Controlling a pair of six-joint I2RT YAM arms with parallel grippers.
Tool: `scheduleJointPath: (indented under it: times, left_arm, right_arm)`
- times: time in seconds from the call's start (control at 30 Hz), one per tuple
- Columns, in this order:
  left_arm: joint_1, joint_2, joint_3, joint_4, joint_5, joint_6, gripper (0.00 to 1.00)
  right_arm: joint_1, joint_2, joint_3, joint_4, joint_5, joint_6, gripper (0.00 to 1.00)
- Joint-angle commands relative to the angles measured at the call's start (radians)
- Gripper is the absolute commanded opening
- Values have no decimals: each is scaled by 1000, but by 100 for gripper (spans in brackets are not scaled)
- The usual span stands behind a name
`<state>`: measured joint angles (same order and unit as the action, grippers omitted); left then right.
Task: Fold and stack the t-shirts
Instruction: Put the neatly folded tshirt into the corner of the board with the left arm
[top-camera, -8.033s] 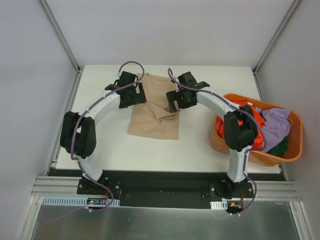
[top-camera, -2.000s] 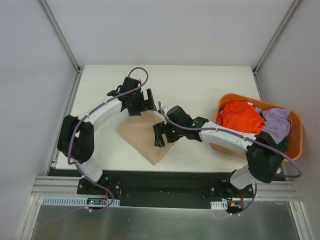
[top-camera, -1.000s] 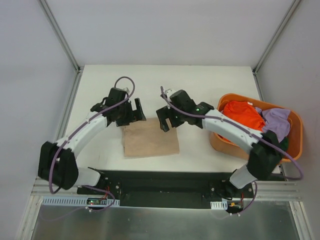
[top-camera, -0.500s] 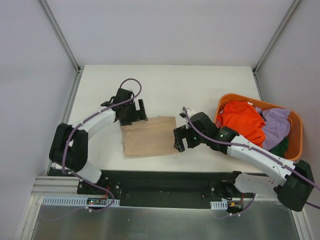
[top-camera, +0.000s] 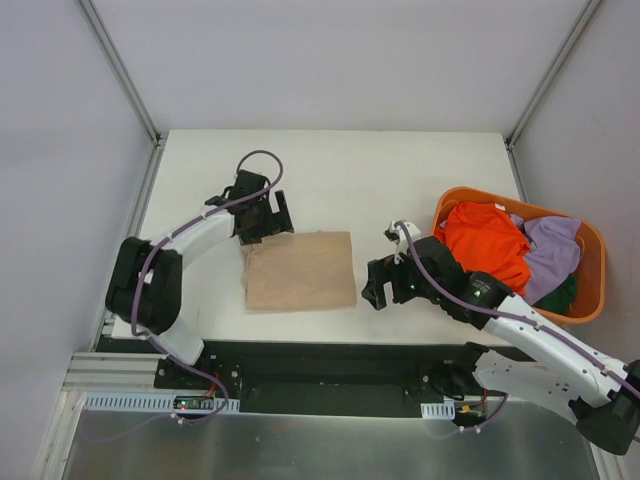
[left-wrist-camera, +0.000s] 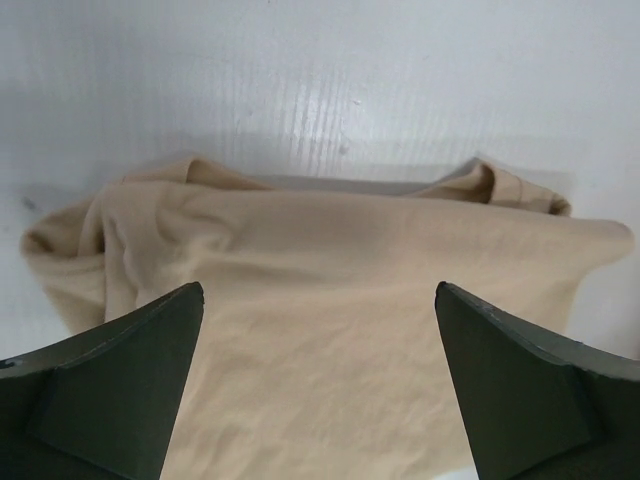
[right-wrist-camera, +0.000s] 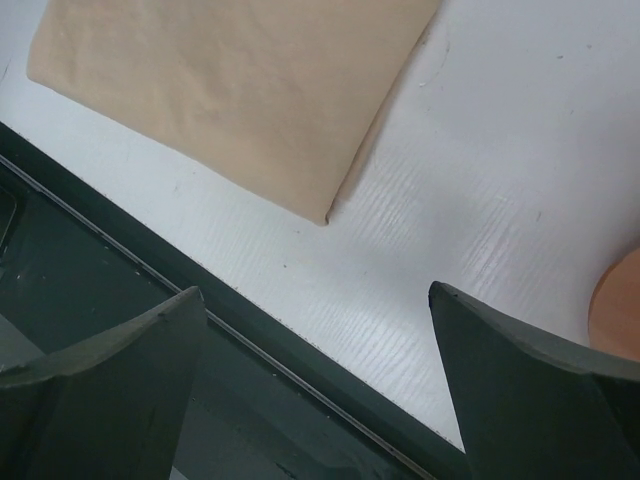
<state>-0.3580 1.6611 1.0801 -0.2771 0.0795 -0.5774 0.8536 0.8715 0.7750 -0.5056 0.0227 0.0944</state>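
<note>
A folded tan t-shirt (top-camera: 300, 270) is laid on the worktop (top-camera: 400, 180). The left tool (top-camera: 266, 228), at its 11 o'clock corner, and the right tool (top-camera: 370, 288), at 3 o'clock, are shown with fingers spread.

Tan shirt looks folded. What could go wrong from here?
1. The left end effector hangs open over the bunched far edge of the tan t-shirt; retracting low could snag it and undo the fold.
2. The shirt's near corner lies clear of the table's front edge; a nudge could still shift it.
3. The right arm crosses the orange basket's near corner and could bump it.
</note>
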Motion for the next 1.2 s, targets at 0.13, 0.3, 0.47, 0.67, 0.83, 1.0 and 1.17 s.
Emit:
scheduleJointPath:
  times: [0.13,0.3,0.47,0.67,0.83,1.0,1.17]
  left_arm:
    - [13,-383,-251,-103,-161,-148,99]
    - [24,-403,-388,-125,-194,-196,98]
    - [25,-299,-395,-116,-265,-208,78]
    - [25,-201,-378,-76,-185,-196,25]
    - [25,-161,-309,-63,-194,-151,0]
    - [24,-46,-136,-69,-297,-67,0]
    - [42,126,125,-131,-513,19,0]
  right_arm:
    - [4,-123,-75,12,54,13,96]
    - [2,-146,-88,13,45,7,96]
    - [2,-114,-83,26,52,-12,96]
    - [2,-71,-71,24,78,-15,96]
    - [4,-58,-59,30,111,-35,96]
    - [2,-42,-52,41,134,-74,96]
    - [2,-43,-51,38,175,-122,96]
